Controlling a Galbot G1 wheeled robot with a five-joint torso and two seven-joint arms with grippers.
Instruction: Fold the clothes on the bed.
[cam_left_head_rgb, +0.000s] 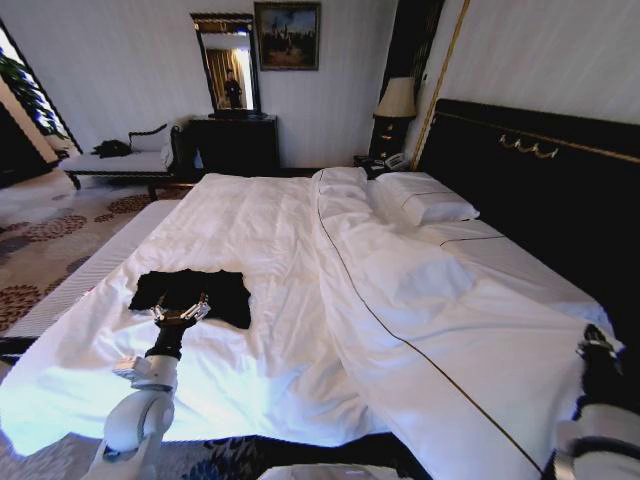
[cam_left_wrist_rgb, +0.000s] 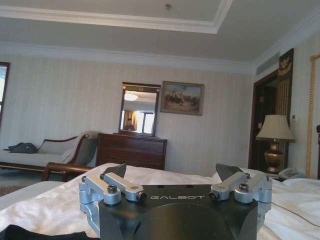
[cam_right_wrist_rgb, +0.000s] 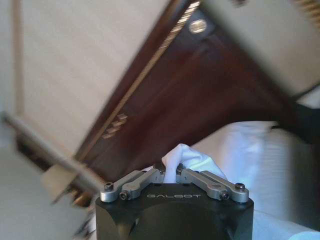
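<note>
A matt black cloth T-shirt (cam_left_head_rgb: 192, 291) is laid on the bed (cam_left_head_rgb: 250, 370), whose smooth white fabric sheets are softly creased. Beside the T-shirt, a white duvet (cam_left_head_rgb: 440, 320) edged with thin dark piping is seen. Behind the duvet, a dark polished wooden headboard (cam_left_head_rgb: 540, 190) is fitted. The left end effector (cam_left_wrist_rgb: 171, 189) is built of brushed silver metal links on a matt black housing; a fold of white cloth is pinched in the right end effector (cam_right_wrist_rgb: 170, 176).

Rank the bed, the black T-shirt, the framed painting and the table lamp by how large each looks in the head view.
1. The bed, by far the largest.
2. The black T-shirt, lying close to the camera.
3. The framed painting.
4. The table lamp.
The painting and lamp are close in apparent size and both stand far off, so their order is unsure.
</note>
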